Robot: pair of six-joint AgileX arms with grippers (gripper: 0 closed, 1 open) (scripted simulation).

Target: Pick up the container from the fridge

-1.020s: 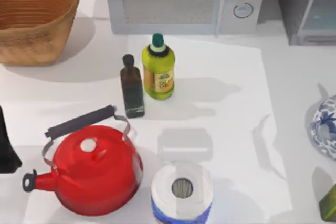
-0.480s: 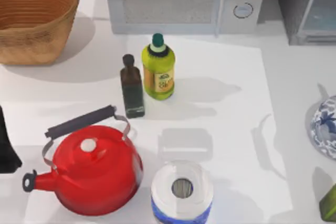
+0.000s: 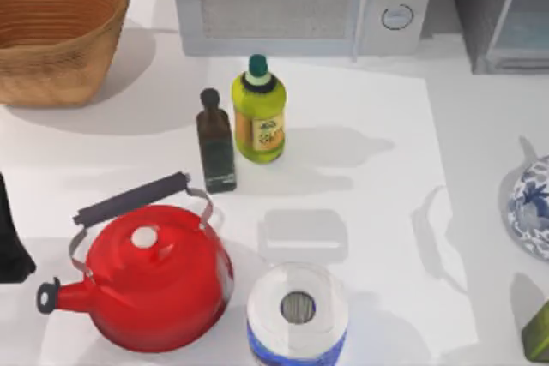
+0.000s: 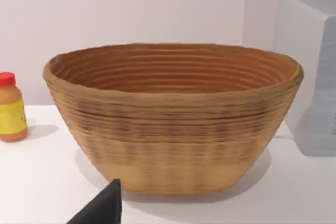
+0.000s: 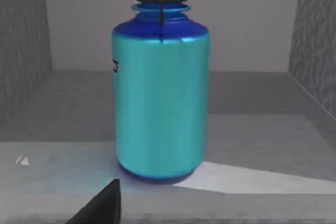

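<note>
Container (image 5: 160,98), a turquoise rounded bottle w/ dark blue neck and black cap, stands upright on the grey floor inside the grey box-shaped fridge (image 3: 502,10), at the table's back right in the top view. Right wrist cam faces it close up; right claw's state can't be told. Left arm (image 3: 10,233) parked at the table's left edge near the woven brown basket (image 4: 173,119); its claw can't be told either.

we see the container (image 5: 160,103) upright in the fridge (image 3: 506,10); the microwave (image 3: 300,2) stands left of it.
</note>
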